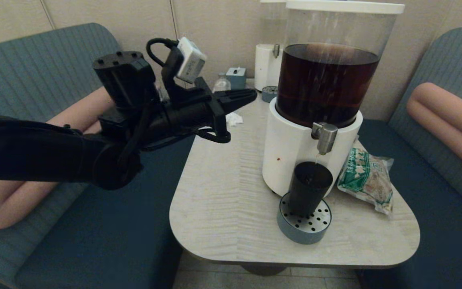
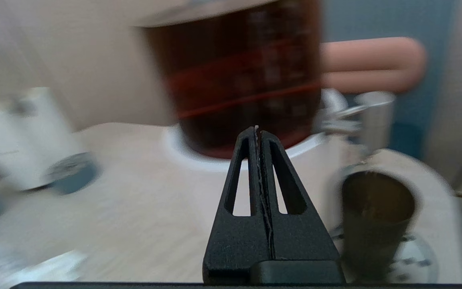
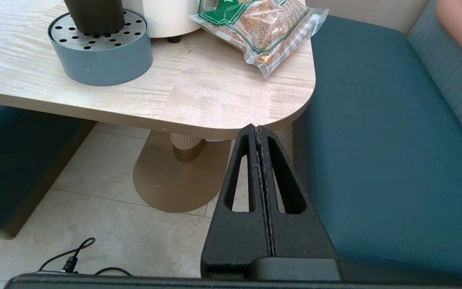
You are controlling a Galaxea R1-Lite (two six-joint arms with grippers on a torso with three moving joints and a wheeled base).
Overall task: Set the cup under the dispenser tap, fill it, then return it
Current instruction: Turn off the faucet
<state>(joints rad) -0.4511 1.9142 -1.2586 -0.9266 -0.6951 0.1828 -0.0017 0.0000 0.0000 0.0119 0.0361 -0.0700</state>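
The smoky-black cup (image 1: 309, 188) stands upright on the round perforated drip tray (image 1: 304, 226), directly under the brushed-silver dispenser tap (image 1: 325, 137). A thin stream runs from the tap into the cup. The tap belongs to the big dispenser (image 1: 327, 84) with dark brown liquid and a white base. My left gripper (image 1: 251, 95) is shut and empty, raised over the table's far left side, well left of the cup (image 2: 375, 216). My right gripper (image 3: 257, 129) is shut and empty, low beside the table's near right corner; the cup's base (image 3: 94, 16) shows above the tray (image 3: 100, 60).
A green-printed bag of grain (image 1: 366, 178) lies right of the dispenser. A second dispenser with clear liquid (image 1: 269, 60), a small clear bottle (image 1: 221, 83) and a teal box (image 1: 237, 76) stand at the back. Blue benches flank the table (image 1: 223, 200).
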